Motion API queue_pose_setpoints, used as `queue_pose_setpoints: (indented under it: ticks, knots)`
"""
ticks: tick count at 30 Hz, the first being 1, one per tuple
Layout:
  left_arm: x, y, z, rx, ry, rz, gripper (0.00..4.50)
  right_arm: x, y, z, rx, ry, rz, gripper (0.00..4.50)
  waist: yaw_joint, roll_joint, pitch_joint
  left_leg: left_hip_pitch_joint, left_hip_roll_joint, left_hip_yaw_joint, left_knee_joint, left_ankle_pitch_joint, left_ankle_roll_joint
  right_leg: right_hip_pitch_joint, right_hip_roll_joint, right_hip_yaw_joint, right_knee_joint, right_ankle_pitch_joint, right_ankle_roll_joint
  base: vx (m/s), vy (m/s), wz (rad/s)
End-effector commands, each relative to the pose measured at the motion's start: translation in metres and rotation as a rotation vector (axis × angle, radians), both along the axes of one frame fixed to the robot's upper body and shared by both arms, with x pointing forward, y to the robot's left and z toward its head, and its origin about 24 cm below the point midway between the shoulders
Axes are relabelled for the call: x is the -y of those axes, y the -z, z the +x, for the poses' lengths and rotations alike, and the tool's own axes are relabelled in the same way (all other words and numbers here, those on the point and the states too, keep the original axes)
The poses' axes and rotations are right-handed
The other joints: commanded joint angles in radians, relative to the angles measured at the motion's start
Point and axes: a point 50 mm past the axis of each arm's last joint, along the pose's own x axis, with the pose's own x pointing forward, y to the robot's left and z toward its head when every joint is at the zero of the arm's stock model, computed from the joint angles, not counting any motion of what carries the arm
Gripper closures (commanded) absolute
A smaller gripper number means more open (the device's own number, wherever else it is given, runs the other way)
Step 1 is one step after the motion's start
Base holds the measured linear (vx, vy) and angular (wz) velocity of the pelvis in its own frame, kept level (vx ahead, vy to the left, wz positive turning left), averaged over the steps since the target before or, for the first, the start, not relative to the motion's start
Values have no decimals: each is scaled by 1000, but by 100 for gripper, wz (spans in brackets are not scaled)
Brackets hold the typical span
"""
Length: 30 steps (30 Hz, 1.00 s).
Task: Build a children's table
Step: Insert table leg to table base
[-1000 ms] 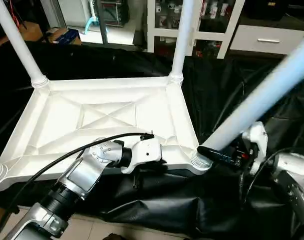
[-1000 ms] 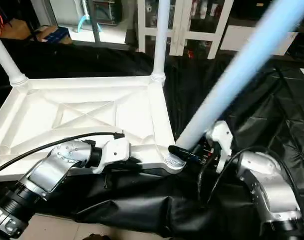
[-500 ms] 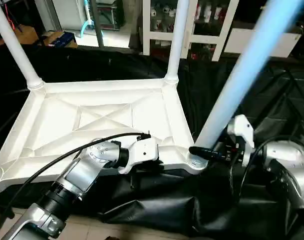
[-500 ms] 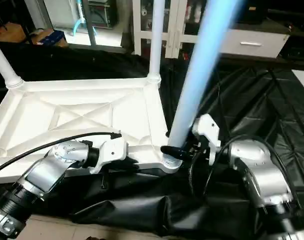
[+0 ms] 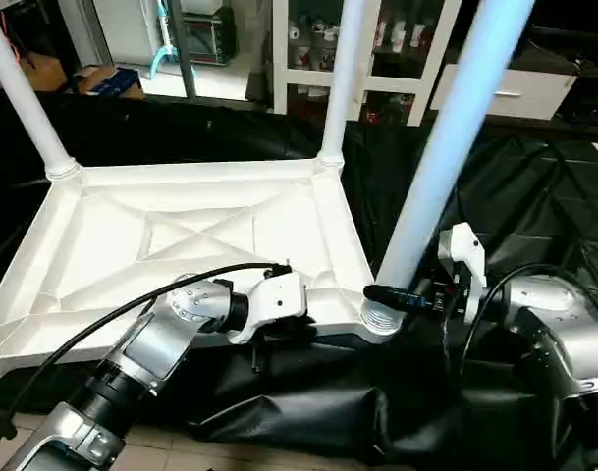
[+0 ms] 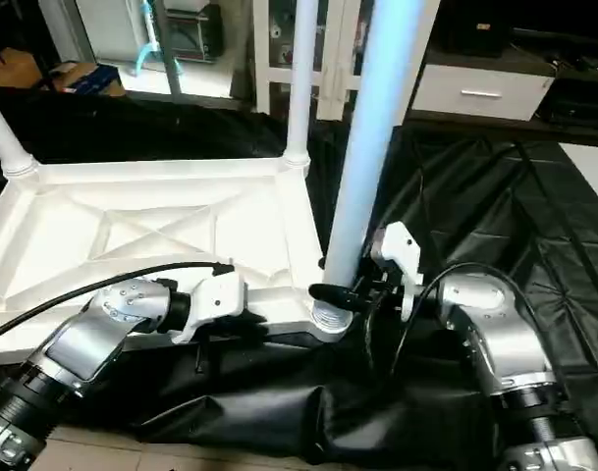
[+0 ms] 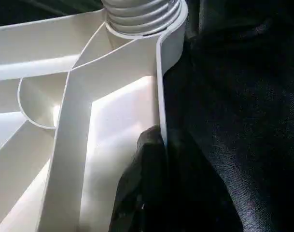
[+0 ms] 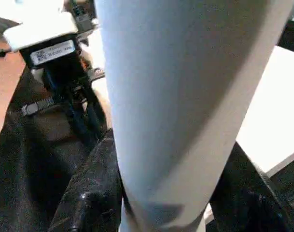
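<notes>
My left gripper (image 5: 269,339) was pinched onto the near rim of the upturned table top (image 5: 181,235) on black sheeting (image 5: 534,206). My right gripper (image 5: 397,297) clasped the near-right leg (image 5: 446,147) above its socket; two legs stood beyond.

tabletop (image 5: 190,231): white, underside up | legs (image 5: 446,147): upright in corner sockets

Silver forearms (image 5: 146,358), white wrists, seemingly black cables.
</notes>
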Motion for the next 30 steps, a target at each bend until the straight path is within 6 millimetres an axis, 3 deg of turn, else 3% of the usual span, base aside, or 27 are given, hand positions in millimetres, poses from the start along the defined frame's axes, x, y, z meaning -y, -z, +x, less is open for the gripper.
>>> queue_pose_setpoints:
  ticks: [1, 7, 13, 20, 24, 25, 26, 28, 30]
  knots:
    - [3, 9, -5, -10, 7, 45, 450, 4, 52, -21, -233, 70, -36, 266, -7, 6, -12, 14, 15, -18, -82, -587, -29, -11, -4, 7, -102, -511, -138, 0, 0, 0]
    - [3, 9, -4, -2, 4, 45, 450, 6, 53, -25, -193, 95, -57, 266, -13, 14, -10, 15, 17, -23, -90, -617, -37, -11, -4, 3, -106, -514, -127, 0, 0, 0]
    - [3, 9, -3, -2, 5, 48, 450, -1, 53, -27, -165, 77, -64, 266, -12, 12, -8, 12, 17, -19, -91, -606, -32, -11, -5, 6, -107, -499, -132, 0, 0, 0]
    - [3, 8, -3, -3, 5, 48, 450, -2, 59, -25, -182, 68, -144, 266, -17, 9, 0, 15, 15, -26, -92, -646, -35, -20, -8, 4, -119, -613, -92, 0, 0, 0]
    - [3, 8, -3, 1, -4, 50, 450, -4, 58, -20, -170, 128, -128, 266, -23, 11, 5, 15, 14, -34, -96, -686, -42, -23, -9, -2, -125, -671, -67, 0, 0, 0]
    - [3, 8, -2, 3, -8, 51, 450, -4, 57, -19, -169, 147, -121, 266, -24, 8, 4, 16, 14, -36, -96, -691, -42, -22, -9, -3, -127, -676, -64, 0, 0, 0]
    - [3, 8, -2, 4, -17, 50, 450, -4, 57, -18, -170, 168, -115, 266, -27, 12, 7, 16, 14, -40, -99, -708, -46, -23, -8, -6, -128, -680, -61, 0, 0, 0]
    - [2, 8, -2, 8, -36, 48, 450, -2, 58, -17, -163, 217, -117, 266, -35, 15, 8, 12, 12, -52, -107, -737, -55, -15, -7, -12, -129, -655, -65, 0, 0, 0]
    - [2, 8, 0, 8, -61, 44, 450, -1, 59, -15, -161, 278, -111, 266, -40, 17, 10, 17, 10, -57, -109, -766, -54, -16, -4, -17, -134, -649, -65, 0, 0, 0]
